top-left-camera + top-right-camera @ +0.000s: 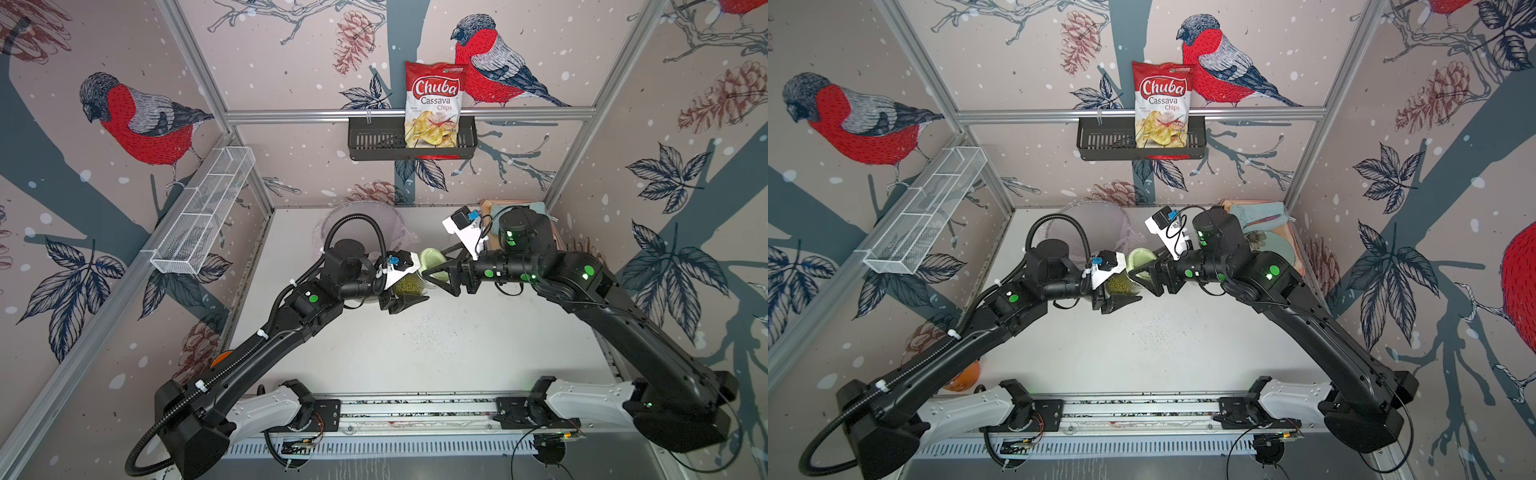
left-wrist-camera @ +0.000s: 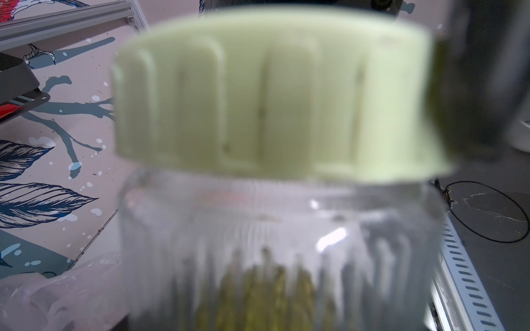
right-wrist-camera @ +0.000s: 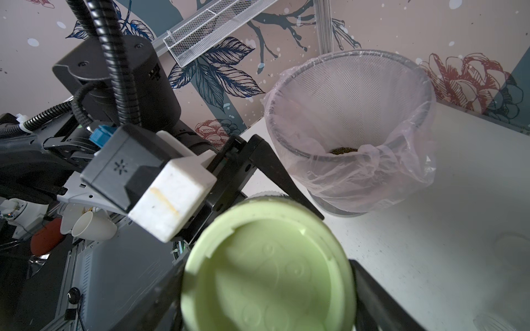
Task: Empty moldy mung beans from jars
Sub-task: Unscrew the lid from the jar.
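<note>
1. Right gripper (image 1: 435,266): its fingers (image 3: 372,295) stand wide, 1 on each side of the lid (image 3: 266,266). We cannot tell whether they press it.
2. Left gripper (image 1: 415,287): its fingers (image 3: 275,172) are clamped on the jar (image 2: 258,223). We see the jar held above the table (image 1: 415,365), tilted, lid end up, with the lid toward 2 o'clock in both top views.
3. The beans (image 1: 403,286) sit inside the jar. The bin (image 3: 358,53) stands at 11 o'clock from the jar, near it but not under it.

Hazards, as we judge them:
- The jar mouth is over the table, not the bin. If the lid comes free here, beans are likely to stay in.
- Twisting the lid may turn the smooth glass in the left grip, and the jar could slip or drop.
- A shallow or off-centre hold on the ribbed lid may skid.
</note>
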Motion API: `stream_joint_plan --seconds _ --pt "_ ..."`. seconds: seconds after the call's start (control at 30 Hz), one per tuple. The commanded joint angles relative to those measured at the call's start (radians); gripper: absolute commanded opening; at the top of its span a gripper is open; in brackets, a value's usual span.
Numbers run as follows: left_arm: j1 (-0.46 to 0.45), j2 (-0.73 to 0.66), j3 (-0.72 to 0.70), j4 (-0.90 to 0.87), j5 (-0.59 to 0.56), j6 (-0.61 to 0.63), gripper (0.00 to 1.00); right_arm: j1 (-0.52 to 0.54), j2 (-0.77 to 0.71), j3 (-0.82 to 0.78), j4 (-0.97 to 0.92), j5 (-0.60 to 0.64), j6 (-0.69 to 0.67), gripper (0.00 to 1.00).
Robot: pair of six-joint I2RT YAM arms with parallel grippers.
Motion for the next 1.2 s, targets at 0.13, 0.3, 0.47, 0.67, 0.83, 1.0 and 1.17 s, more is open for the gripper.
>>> stream_joint_plan --seconds 0.13,0.3,0.47,0.67,0.83,1.0,1.17 --pt "0.002 -0.008 0.007 0.088 0.016 -0.004 0.00 0.003 -0.027 -0.012 0.004 -0.016 -0.023 0.71" --pt "0.003 -0.010 0.004 0.087 0.015 -0.004 0.00 0.002 -0.044 -0.018 0.022 -0.026 -0.024 0.71" --pt "0.003 -0.006 0.004 0.089 0.019 -0.005 0.00 0.001 -0.046 -0.022 0.016 -0.028 -0.028 0.71" --pt "0.003 -0.001 0.006 0.096 0.031 -0.011 0.00 -0.011 -0.051 -0.031 0.047 -0.010 -0.027 0.70" --pt "0.003 0.000 0.009 0.093 0.034 -0.011 0.00 -0.014 -0.037 -0.015 0.059 -0.048 -0.029 0.69" --pt "0.002 -0.004 0.007 0.091 0.028 -0.010 0.00 -0.033 -0.012 0.017 0.060 -0.040 -0.001 0.68" --pt "0.003 -0.005 0.009 0.094 0.028 -0.008 0.00 -0.037 -0.011 0.017 0.064 -0.051 -0.005 0.68"
